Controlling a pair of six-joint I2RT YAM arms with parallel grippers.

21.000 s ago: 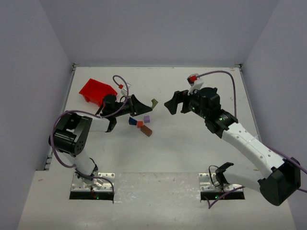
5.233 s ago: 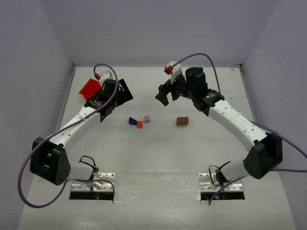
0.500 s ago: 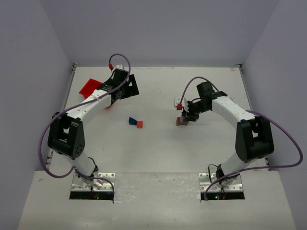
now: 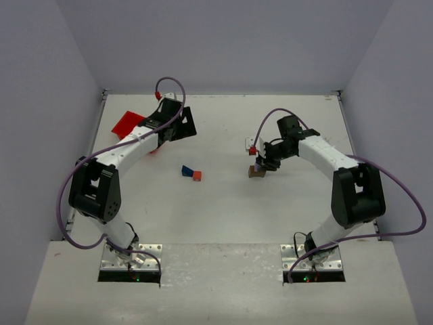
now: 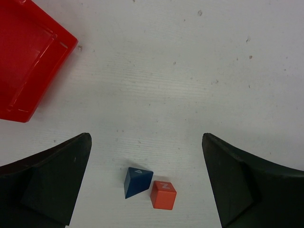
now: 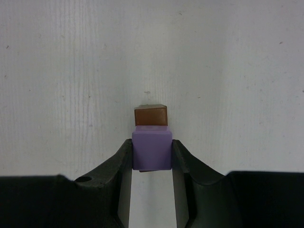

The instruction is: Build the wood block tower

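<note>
Right claw [image 6: 152,160] is clamped on the purple block [image 6: 152,149], one finger pressed flat against each side face. No brand or lettering shows on the purple block or on the brown block [image 6: 151,115].

The purple block is a cube with no long axis. It sits square between the fingers, with its top face toward the wrist camera. It hangs directly over the near part of the brown block, which rests on the white table [image 6: 228,71], right of centre in the overhead view. Whether the two blocks touch cannot be told. Only a small face of the brown block shows past the purple one, so its long axis cannot be told either.

Left claw [image 5: 146,140] stands wide apart and holds nothing, left of centre in the overhead view. The blue wedge [image 5: 137,181] and the orange-red cube [image 5: 163,194] lie on the table below its raised fingers, touching neither finger. The wedge is just left of the cube, their corners meeting or nearly so. Each carries a small pale mark on its top face, too small to read. The red bin [image 5: 28,57] lies off to the left, well apart from both.
</note>
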